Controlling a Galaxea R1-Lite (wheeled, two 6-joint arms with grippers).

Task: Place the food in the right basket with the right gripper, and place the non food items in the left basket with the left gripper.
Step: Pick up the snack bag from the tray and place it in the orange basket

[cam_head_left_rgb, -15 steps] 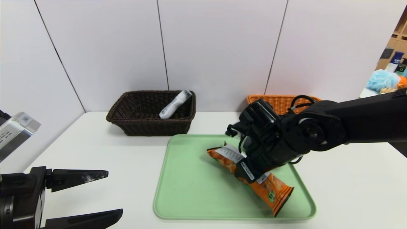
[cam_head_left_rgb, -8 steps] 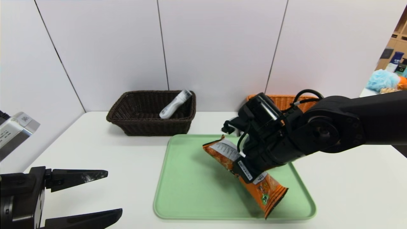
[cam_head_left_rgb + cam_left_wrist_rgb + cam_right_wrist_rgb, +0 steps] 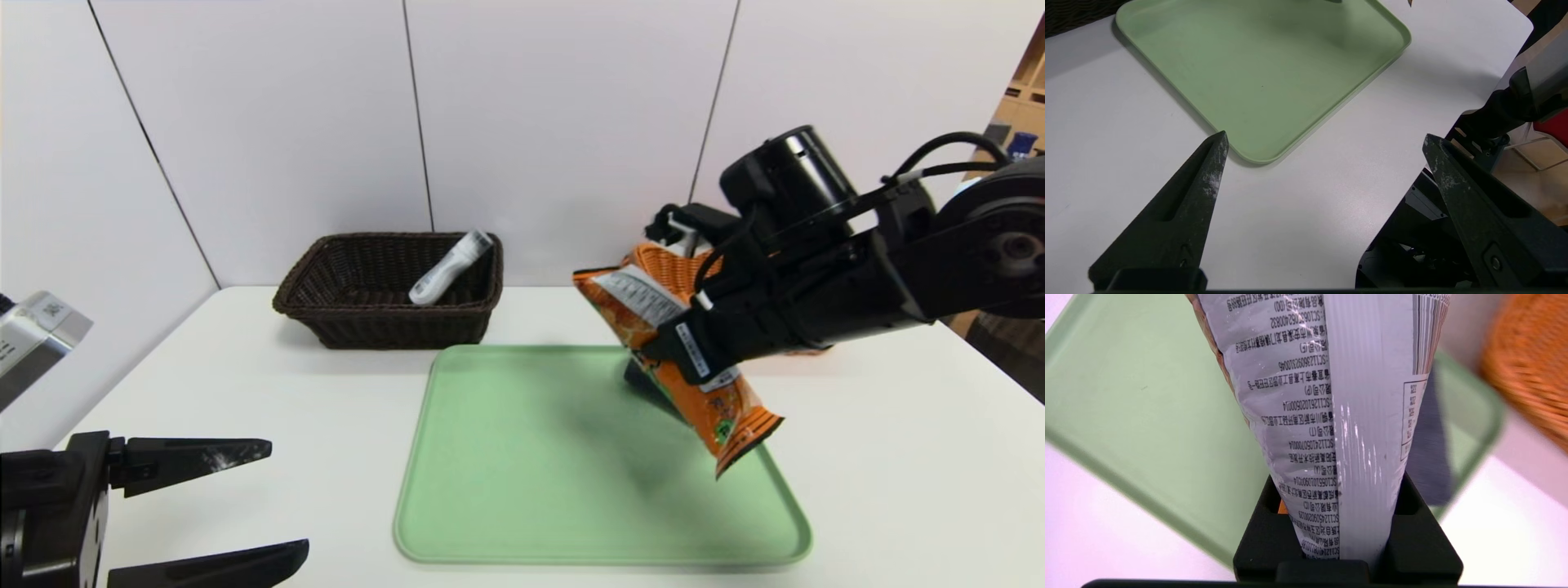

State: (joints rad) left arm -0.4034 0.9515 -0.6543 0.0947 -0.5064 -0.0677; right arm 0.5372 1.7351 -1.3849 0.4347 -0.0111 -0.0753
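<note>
My right gripper [image 3: 694, 351] is shut on the middle of the food, a long orange snack packet [image 3: 722, 408], and holds it tilted in the air over the tray's far right part. In the right wrist view the packet's white printed panel [image 3: 1331, 416] is pinched between the jaws of the right gripper [image 3: 1335, 490]. The right basket [image 3: 657, 261] is just behind, mostly hidden by the arm. A dark grey cloth [image 3: 643, 380] lies on the tray under the packet. The white tube [image 3: 449, 268] leans inside the left basket [image 3: 367, 327]. My left gripper [image 3: 277, 502] hangs open at the near left.
The green tray [image 3: 506, 490] fills the middle of the white table. The left gripper [image 3: 1325, 136] hovers over bare table beside the tray's near corner [image 3: 1257, 155]. The table's front edge and the robot's base show below it. A cluttered shelf stands far right.
The right gripper closed on the packet and lifted it off the tray, up and rightward toward the orange basket, uncovering the dark cloth. The left arm stayed put.
</note>
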